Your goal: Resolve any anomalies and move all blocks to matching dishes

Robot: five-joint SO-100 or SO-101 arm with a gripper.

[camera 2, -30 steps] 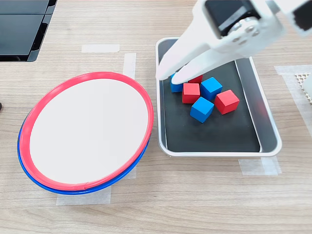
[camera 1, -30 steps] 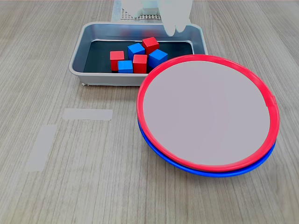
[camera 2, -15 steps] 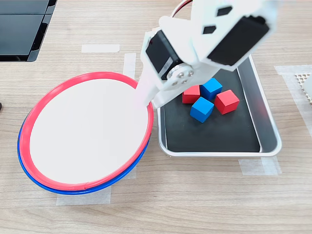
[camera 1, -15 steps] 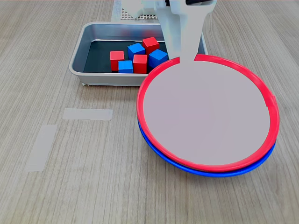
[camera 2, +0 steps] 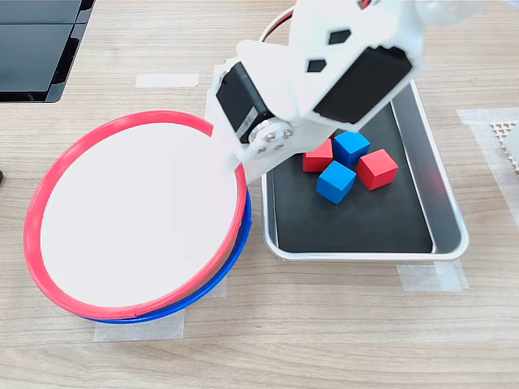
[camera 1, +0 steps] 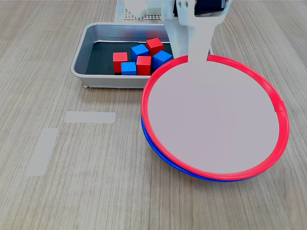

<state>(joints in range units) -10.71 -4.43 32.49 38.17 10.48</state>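
Pale wood-grain surface (camera 1: pixel 72 182) with tape strips (camera 1: pixel 90 117). Red-rimmed dish (camera 1: pixel 216 115) lies stacked, offset, on blue-rimmed dish (camera 1: pixel 158 148). Six blocks (camera 1: pixel 141 60) sit in grey tray (camera 1: pixel 81 60). Jaws (camera 1: pixel 196 57) at red rim; grip state indeterminate.

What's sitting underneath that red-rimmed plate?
A blue-rimmed plate lies under the red-rimmed plate; only a crescent of its blue edge peeks out in both exterior views. Its inside is covered, so whether anything lies between them cannot be seen.
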